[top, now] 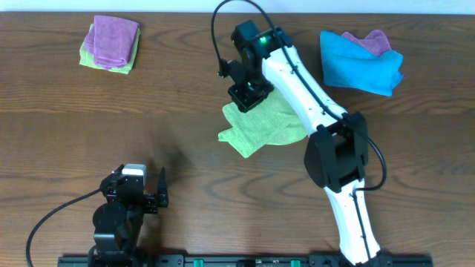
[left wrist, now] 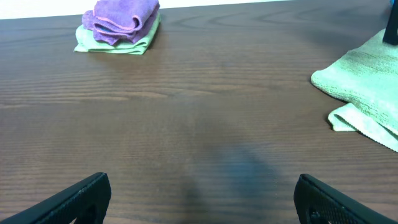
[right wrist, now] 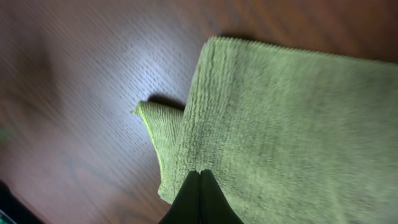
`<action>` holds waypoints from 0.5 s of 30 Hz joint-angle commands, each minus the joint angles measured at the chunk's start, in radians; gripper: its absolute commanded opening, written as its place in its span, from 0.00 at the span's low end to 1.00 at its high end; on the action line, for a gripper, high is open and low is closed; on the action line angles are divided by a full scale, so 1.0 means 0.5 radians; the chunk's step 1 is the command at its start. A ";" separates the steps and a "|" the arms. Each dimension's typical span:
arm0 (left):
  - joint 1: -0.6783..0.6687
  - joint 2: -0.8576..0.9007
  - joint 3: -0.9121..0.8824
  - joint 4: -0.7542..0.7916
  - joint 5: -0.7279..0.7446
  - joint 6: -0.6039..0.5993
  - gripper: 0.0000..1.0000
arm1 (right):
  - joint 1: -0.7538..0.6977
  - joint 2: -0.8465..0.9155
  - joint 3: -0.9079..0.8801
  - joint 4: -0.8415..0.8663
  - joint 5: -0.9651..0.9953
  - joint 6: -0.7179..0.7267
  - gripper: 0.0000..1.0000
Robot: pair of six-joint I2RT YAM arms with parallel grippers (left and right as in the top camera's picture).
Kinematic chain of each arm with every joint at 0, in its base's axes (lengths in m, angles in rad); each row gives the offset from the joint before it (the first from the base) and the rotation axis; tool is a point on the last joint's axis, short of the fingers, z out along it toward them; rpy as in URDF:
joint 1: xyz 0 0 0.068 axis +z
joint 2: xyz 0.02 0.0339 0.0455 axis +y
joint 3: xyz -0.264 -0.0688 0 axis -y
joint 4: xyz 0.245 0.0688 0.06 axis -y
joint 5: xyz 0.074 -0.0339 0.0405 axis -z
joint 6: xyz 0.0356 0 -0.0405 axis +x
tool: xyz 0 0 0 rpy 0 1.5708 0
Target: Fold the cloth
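A light green cloth [top: 271, 122] lies crumpled in the middle of the wooden table, with one layer folded over another. My right gripper [top: 249, 95] is at its far left corner. In the right wrist view the fingers [right wrist: 200, 173] are pressed together above the green cloth [right wrist: 280, 124]; a lower layer peeks out at the left. My left gripper [top: 141, 194] rests near the front left of the table, open and empty [left wrist: 202, 183]. The green cloth's edge [left wrist: 367, 81] shows far to its right.
A folded purple cloth on a folded green one [top: 111, 44] sits at the back left, also in the left wrist view [left wrist: 121, 25]. A blue cloth with a purple one behind it [top: 360, 61] lies at the back right. The right arm stretches over the table's right half.
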State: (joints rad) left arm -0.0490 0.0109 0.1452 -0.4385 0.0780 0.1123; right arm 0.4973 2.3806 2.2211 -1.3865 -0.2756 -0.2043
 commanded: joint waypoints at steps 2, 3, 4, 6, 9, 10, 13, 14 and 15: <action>-0.008 -0.013 -0.037 -0.005 -0.014 0.015 0.95 | 0.030 -0.021 -0.100 0.044 0.013 -0.035 0.01; -0.008 -0.013 -0.037 -0.004 -0.014 0.015 0.95 | 0.040 -0.021 -0.124 0.066 0.014 -0.036 0.01; -0.008 -0.013 -0.037 -0.005 -0.014 0.015 0.95 | 0.050 -0.021 -0.160 0.104 0.014 -0.036 0.01; -0.008 -0.013 -0.037 -0.005 -0.014 0.015 0.95 | 0.065 -0.021 -0.219 0.172 0.015 -0.035 0.01; -0.008 -0.013 -0.037 -0.004 -0.014 0.015 0.95 | 0.079 -0.021 -0.300 0.295 0.016 -0.035 0.01; -0.008 -0.013 -0.037 -0.004 -0.014 0.015 0.95 | 0.079 -0.021 -0.325 0.339 0.014 -0.034 0.01; -0.008 -0.013 -0.037 -0.004 -0.014 0.015 0.95 | 0.080 -0.021 -0.381 0.426 0.014 -0.034 0.01; -0.008 -0.013 -0.037 -0.004 -0.014 0.015 0.95 | 0.080 -0.021 -0.406 0.459 0.014 -0.034 0.01; -0.008 -0.013 -0.037 -0.004 -0.014 0.015 0.95 | 0.080 -0.021 -0.426 0.488 0.014 -0.034 0.01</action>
State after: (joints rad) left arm -0.0490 0.0109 0.1452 -0.4389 0.0780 0.1120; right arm 0.5301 2.3806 2.0331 -1.1618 -0.2691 -0.2119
